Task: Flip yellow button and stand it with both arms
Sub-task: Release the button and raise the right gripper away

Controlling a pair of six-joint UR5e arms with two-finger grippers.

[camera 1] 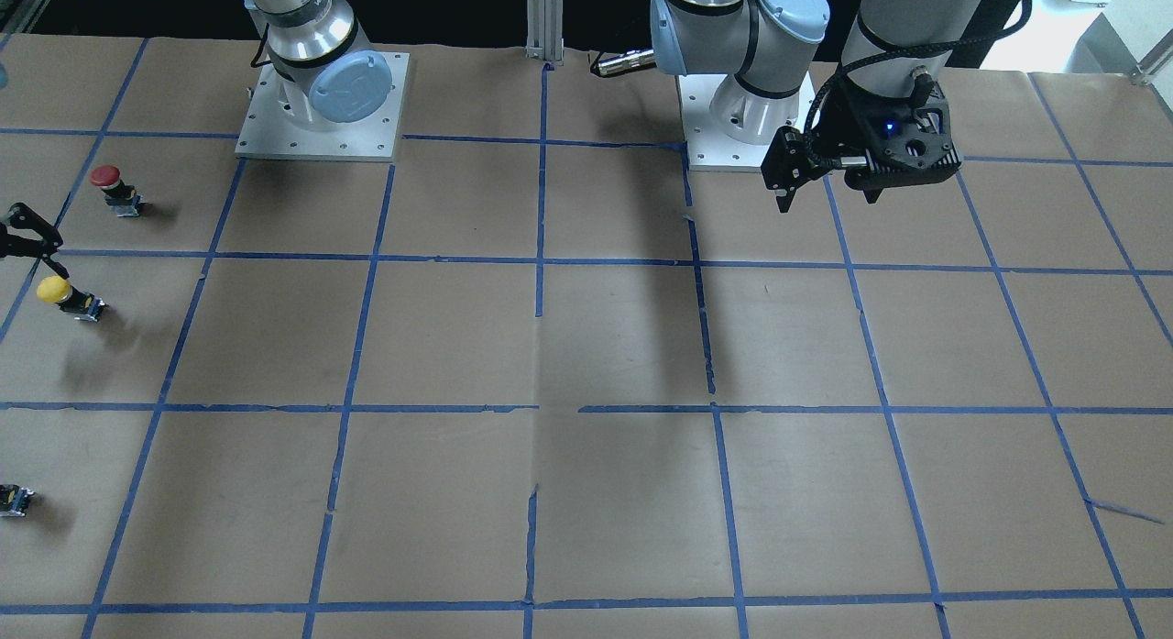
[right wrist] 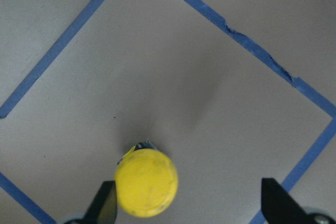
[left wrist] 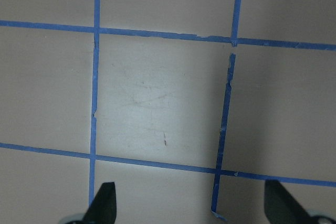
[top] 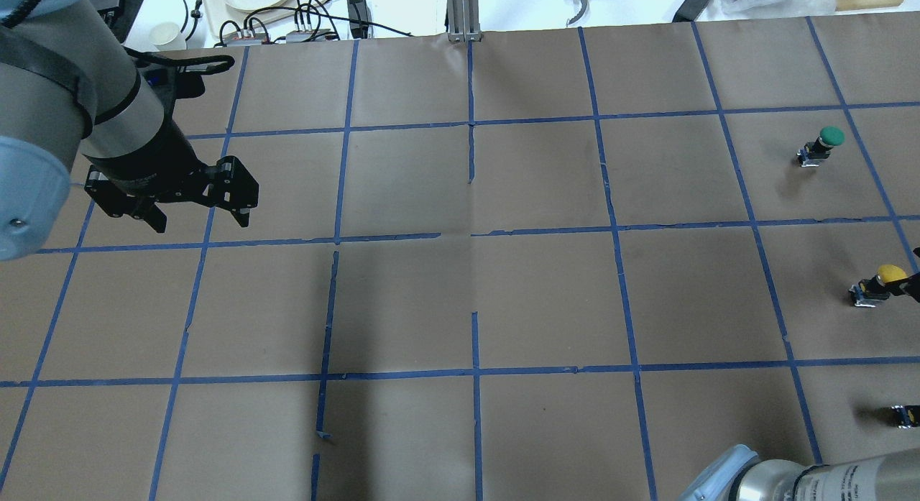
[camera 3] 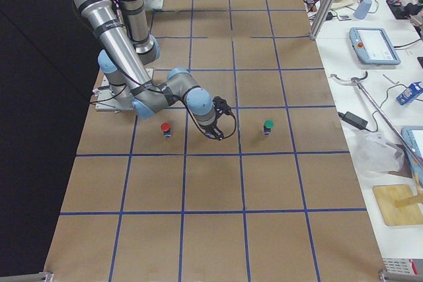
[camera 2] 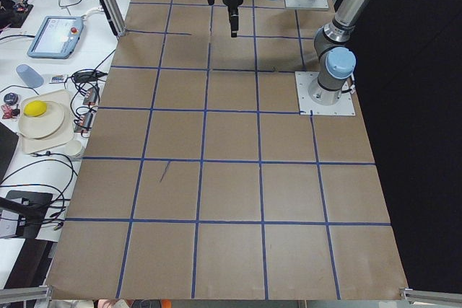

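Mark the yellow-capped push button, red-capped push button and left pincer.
yellow-capped push button [right wrist: 146, 182]: right wrist view, cap top.
red-capped push button [camera 1: 105, 174]: front-facing view, cap.
left pincer [left wrist: 191, 205]: left wrist view, midway between fingertips.

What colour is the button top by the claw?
Yellow round button cap; right wrist view shows best.

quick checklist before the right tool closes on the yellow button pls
1. right tool open: ok.
2. yellow button centred between its fingers: not ok, it sits close to one finger.
3. yellow button standing cap up: ok.
4. left tool open: ok.
5. left tool near the button for a two-arm flip: not ok, it hovers over bare paper across the table.
6. red button out of the way: ok, in the next square.
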